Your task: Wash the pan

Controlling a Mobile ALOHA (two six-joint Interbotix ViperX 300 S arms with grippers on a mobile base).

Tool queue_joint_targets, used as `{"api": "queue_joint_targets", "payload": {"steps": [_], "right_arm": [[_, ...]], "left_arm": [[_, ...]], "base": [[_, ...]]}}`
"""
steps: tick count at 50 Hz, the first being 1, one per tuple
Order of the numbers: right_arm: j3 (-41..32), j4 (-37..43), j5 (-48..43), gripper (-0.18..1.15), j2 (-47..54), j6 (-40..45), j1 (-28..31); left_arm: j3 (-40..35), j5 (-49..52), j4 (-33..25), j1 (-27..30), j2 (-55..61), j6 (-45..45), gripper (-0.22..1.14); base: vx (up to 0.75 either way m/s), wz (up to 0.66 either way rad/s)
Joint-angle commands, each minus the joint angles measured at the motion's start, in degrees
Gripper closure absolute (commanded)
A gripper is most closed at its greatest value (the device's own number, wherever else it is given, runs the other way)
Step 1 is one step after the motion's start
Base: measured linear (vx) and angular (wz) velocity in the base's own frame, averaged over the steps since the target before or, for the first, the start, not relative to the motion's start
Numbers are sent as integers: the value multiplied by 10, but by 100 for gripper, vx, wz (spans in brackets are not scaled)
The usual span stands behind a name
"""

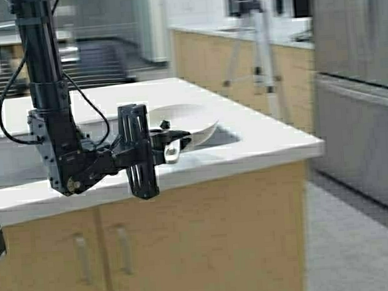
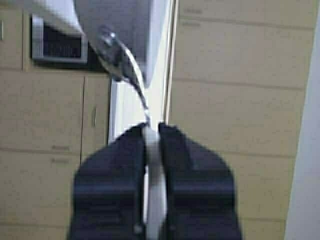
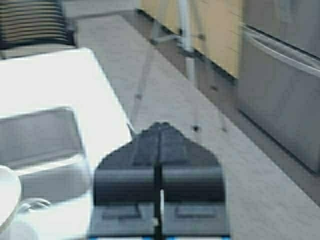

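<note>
Now the left gripper [image 1: 169, 146] reaches out sideways from the dark left arm [image 1: 52, 115] over the near edge of the white surface [image 1: 260, 141], its jaws pinched tight on the short cream handle of the pan [image 1: 189, 122]. In the high view the pan is held roughly level above the sink [image 1: 220, 138], its pale round inside facing the camera and its rim curving down toward the basin, clear of the surface. A small metal fitting shows where the handle meets the gripper. From the left wrist view, the two dark fingers [image 2: 192, 170] close on the thin cream strip of the pan's handle [image 2: 152, 195], which runs between them, with a shiny curved metal part beyond and wood cabinet fronts behind.

Meanwhile the right gripper [image 3: 159, 150] is seen only in its own wrist view, held out past the right end of the surface and well apart from the pan; its jaws are pressed together with nothing between them. That view takes in the sink's steel basin [image 3: 42, 137], a pale round rim at the corner, a tripod [image 3: 185, 30] standing on the grey floor, and a steel appliance front [image 3: 285, 75] on the right. Below the surface in the high view are wood cabinet doors [image 1: 154, 248] with pale handles.
</note>
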Motion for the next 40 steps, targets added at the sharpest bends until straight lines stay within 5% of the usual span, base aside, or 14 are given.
{"api": "queue_joint_targets", "payload": {"steps": [1, 40], "right_arm": [[-6, -1, -3, 91, -1, 2, 1], [7, 0, -4, 91, 0, -3, 0]], "left_arm": [[-1, -7, 1, -4, -30, -8, 89], [-31, 68, 5, 39, -33, -27, 89]], "base": [[13, 44], [15, 29]]}}
